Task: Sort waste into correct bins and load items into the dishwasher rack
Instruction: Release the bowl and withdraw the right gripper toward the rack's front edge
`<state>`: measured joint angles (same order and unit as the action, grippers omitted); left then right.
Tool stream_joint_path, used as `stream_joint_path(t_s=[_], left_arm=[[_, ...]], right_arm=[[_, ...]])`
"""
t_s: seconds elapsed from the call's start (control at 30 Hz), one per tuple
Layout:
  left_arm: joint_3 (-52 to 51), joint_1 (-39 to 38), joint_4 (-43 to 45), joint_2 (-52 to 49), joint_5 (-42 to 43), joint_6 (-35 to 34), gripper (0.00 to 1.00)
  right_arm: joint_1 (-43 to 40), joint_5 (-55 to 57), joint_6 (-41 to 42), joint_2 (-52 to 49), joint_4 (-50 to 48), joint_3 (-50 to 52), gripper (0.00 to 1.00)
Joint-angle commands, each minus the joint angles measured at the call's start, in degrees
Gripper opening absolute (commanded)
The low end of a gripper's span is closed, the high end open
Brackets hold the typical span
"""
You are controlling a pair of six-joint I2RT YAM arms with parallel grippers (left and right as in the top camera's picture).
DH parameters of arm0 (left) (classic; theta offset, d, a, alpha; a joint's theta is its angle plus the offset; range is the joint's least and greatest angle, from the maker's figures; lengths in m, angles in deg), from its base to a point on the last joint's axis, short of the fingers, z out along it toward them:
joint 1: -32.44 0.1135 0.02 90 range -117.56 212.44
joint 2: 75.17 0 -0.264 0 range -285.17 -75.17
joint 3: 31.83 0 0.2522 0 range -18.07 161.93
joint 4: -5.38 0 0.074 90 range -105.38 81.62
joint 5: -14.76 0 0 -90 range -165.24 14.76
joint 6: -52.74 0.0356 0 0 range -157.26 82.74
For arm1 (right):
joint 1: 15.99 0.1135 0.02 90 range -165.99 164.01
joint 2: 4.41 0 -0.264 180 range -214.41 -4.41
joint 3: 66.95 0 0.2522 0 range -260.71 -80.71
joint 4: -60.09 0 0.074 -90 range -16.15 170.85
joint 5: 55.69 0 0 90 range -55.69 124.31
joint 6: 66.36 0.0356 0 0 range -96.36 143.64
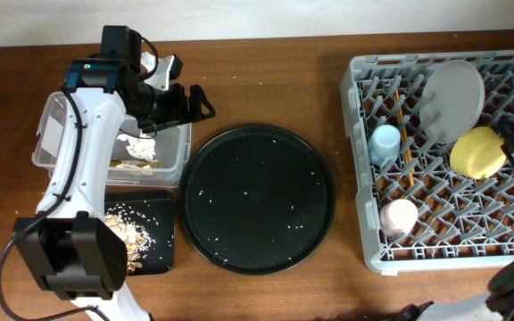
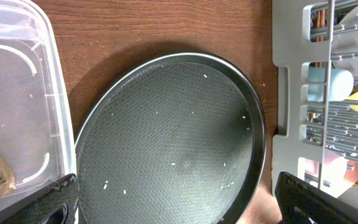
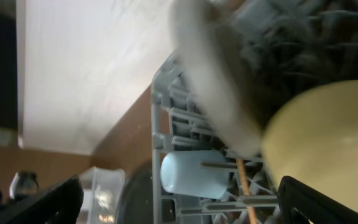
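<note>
Rack [image 1: 449,236] filled at the tabletop's [image 1: 266,80] right edge; left tool [image 1: 202,102] and right tool [image 3: 179,199] spread wide, empty.
A crumb-dotted round tray [image 1: 257,198] is set between tub [image 1: 53,125] and rack; bare wood is left along the far edge. Plate [image 1: 453,96], yellow bowl [image 1: 477,152], blue cup [image 1: 385,143], pink cup [image 1: 399,216] and chopsticks [image 1: 407,152] are lodged among the pegs.

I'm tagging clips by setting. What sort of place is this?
Likely a lab bench staged as a dish-clearing station: a wooden table with a dishwasher rack holding a plate and bowl, a tub and small tray holding waste, and a robot arm.
</note>
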<state>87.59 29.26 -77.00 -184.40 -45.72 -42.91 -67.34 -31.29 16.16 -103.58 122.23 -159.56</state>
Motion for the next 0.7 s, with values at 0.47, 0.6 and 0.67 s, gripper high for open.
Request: stream_joint_path(t_s=[0.47, 0.6, 0.67], left_arm=[[0.5, 0.3, 0.0, 0.9, -0.1, -0.3, 1.00], [0.5, 0.3, 0.0, 0.9, -0.1, -0.3, 1.00], [0.5, 0.3, 0.0, 0.9, 0.0, -0.3, 1.00]], right_arm=[[50.4, 54.4, -8.4, 21.8, 14.5, -1.0, 0.98], [53.3, 56.7, -8.4, 19.1, 14.4, -1.0, 0.98], [53.4, 56.6, -8.4, 17.6, 14.4, -1.0, 0.98]])
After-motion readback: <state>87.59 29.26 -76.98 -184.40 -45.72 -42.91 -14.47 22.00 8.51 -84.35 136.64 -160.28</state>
